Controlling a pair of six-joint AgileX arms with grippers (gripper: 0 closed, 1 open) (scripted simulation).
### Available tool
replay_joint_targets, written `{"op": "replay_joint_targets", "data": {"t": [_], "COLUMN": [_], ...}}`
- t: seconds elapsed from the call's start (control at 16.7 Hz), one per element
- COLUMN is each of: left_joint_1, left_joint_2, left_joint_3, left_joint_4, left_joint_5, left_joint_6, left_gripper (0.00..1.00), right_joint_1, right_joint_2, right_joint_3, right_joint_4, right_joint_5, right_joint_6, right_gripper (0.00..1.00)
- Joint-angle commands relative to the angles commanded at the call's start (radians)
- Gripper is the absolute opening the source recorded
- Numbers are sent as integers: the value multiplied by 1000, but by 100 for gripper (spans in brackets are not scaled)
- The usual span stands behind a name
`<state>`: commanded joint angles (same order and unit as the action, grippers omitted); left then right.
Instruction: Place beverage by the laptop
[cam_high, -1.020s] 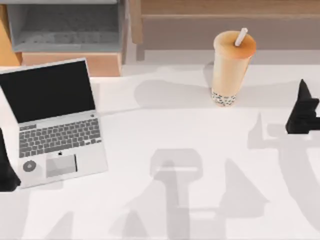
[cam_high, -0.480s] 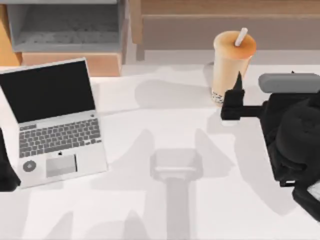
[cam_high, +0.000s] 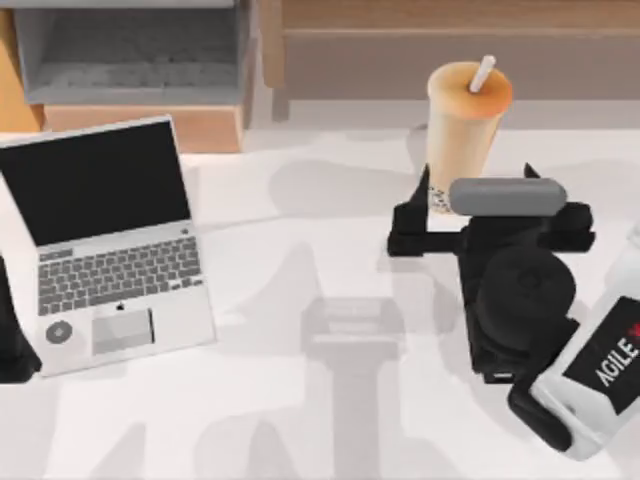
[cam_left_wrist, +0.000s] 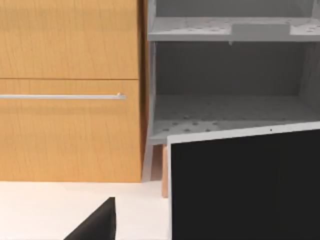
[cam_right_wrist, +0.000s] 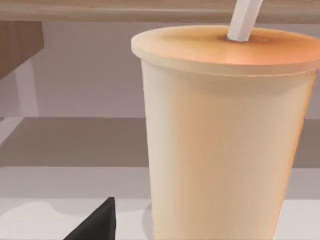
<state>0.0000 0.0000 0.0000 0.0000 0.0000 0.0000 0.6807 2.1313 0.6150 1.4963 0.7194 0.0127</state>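
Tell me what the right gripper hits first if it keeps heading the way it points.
Most likely the beverage: the right gripper points at its lower body, open, with nothing between them.

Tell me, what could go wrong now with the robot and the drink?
1. The cup is tall and narrow; the right pincer, low at its base, might tip it if it bumps.
2. The laptop lies far across the table, so a loose grip could spill tea on the way.
3. Set too close, the cup could knock the screen.
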Motion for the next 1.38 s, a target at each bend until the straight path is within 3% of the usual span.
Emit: {"op": "replay_joint_targets", "data": {"t": [0.48, 1.02, 1.32, 1.38], "left_joint_1": [0, 0, 0, 0], "left_joint_2": [0, 0, 0, 0], "left_joint_3": [0, 0, 0, 0], "left_joint_4": [0, 0, 0, 0], "left_joint_5": [0, 0, 0, 0], "left_joint_6": [0, 0, 0, 0], "left_gripper": [100, 100, 100, 100], "right_joint_1": [-3, -130, -138, -138], "right_joint_2": [19, 121, 126, 126], "right_joint_3": [9, 280, 293, 293], "right_joint_4": [14, -146, -156, -156], "right_joint_5": [2, -127, -134, -134], "right_joint_6": [-3, -7, -7, -7], "right_gripper": [100, 100, 100, 92]}}
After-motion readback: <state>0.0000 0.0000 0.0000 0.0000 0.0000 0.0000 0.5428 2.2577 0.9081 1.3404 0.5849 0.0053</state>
